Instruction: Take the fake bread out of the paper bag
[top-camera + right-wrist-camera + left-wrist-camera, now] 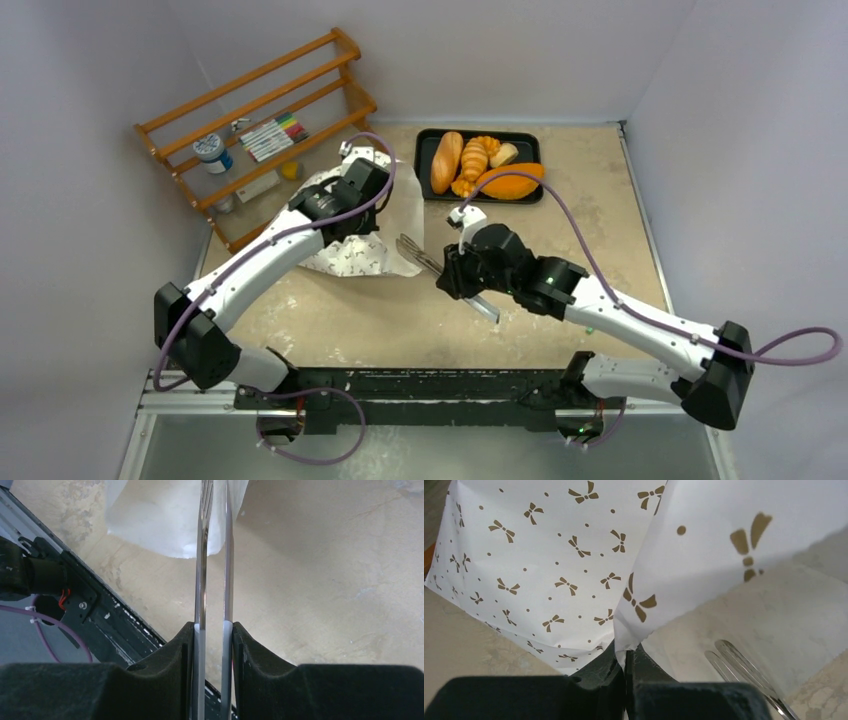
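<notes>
The right gripper (212, 630) squeezes the two arms of metal tongs (201, 580) partly together, with their tips at the mouth of the paper bag (365, 255). The left gripper (625, 662) is fully closed on a thin edge of this bag. Fake bread (446, 160) lies farther away on the black tray (421, 165), and I cannot tell if any is inside the bag. If the tongs catch the paper, the edge may tear or slip and the mouth may collapse.

We see a beige, mottled counter (400, 310) filling the middle of the top view. Plain pale grey walls (90, 150) box it in at the left, the top and the right of the frame. A wooden rack (262, 105) sits at the upper left. A black rail (430, 385) runs along the bottom. The light is soft and even.
</notes>
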